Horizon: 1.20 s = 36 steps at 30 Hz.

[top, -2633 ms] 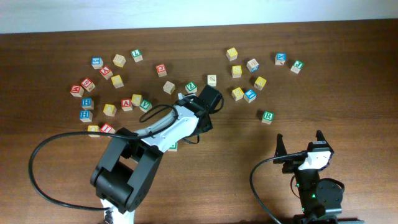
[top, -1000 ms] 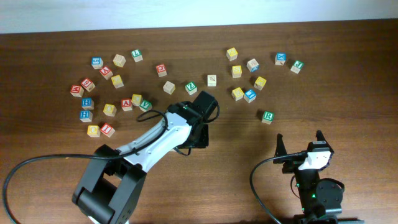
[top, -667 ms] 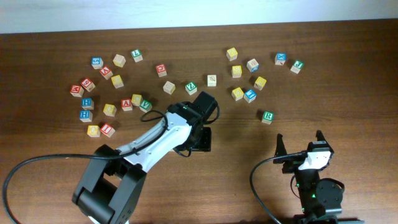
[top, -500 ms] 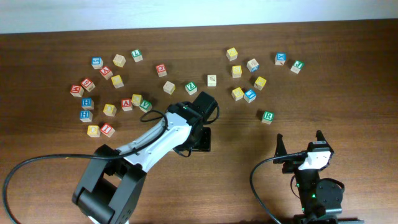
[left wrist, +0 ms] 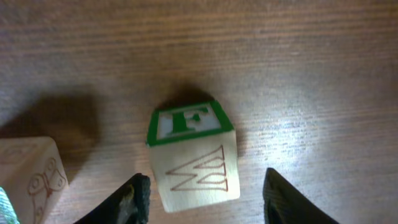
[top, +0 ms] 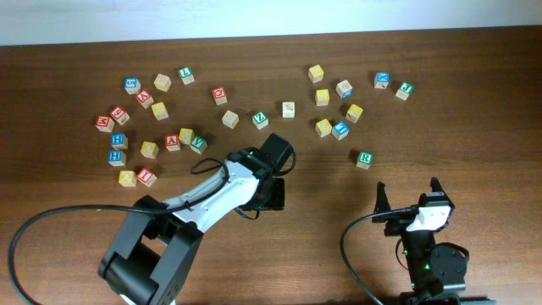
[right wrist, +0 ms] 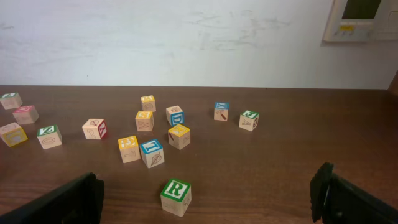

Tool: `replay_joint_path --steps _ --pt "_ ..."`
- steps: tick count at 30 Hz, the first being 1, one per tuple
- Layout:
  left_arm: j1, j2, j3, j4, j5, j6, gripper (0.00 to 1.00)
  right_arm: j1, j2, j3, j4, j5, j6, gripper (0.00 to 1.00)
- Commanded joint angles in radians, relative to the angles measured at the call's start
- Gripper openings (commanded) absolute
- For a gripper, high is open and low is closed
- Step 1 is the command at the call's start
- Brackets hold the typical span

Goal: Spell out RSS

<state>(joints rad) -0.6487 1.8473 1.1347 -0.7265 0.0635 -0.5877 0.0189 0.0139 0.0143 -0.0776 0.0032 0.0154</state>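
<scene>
The green-framed R cube (top: 364,158) stands alone on the table right of centre, and in the right wrist view (right wrist: 176,196) it lies just ahead of my open, empty right gripper (right wrist: 208,202) (top: 408,195). Several yellow-faced cubes (top: 323,127) (right wrist: 129,148) lie beyond it; I cannot read their letters. My left gripper (top: 269,195) (left wrist: 205,202) is open and straddles a cube with a green F on top and a W on its side (left wrist: 193,155). The jaws do not touch that cube.
Red-, blue- and green-lettered cubes are scattered in a left cluster (top: 144,127) and a right cluster (top: 339,102). A plain cube with a butterfly drawing (left wrist: 25,171) sits just left of the left jaw. The left arm's cable (top: 51,229) loops over the table front.
My left gripper has shifted a little toward the table's front, over the F cube. The right arm and the R cube have not moved.
</scene>
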Motion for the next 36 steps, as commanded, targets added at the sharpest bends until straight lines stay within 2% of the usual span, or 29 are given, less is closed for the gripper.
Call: replay_joint_path --steps 1,6,17,36 --pt "-0.004 -0.008 -0.01 0.019 -0.063 -0.011 0.49 -0.007 -0.008 -0.009 -0.002 0.008 -0.004 0.98" --pt "-0.004 -0.008 -0.01 0.032 -0.085 -0.01 0.44 -0.007 -0.008 -0.009 -0.002 0.008 -0.004 0.98" --pt "-0.004 -0.008 -0.039 0.06 -0.07 -0.01 0.43 -0.007 -0.008 -0.009 -0.002 0.008 -0.004 0.98" --pt "-0.004 -0.008 -0.039 0.093 -0.071 -0.015 0.37 -0.007 -0.008 -0.009 -0.002 0.008 -0.004 0.98"
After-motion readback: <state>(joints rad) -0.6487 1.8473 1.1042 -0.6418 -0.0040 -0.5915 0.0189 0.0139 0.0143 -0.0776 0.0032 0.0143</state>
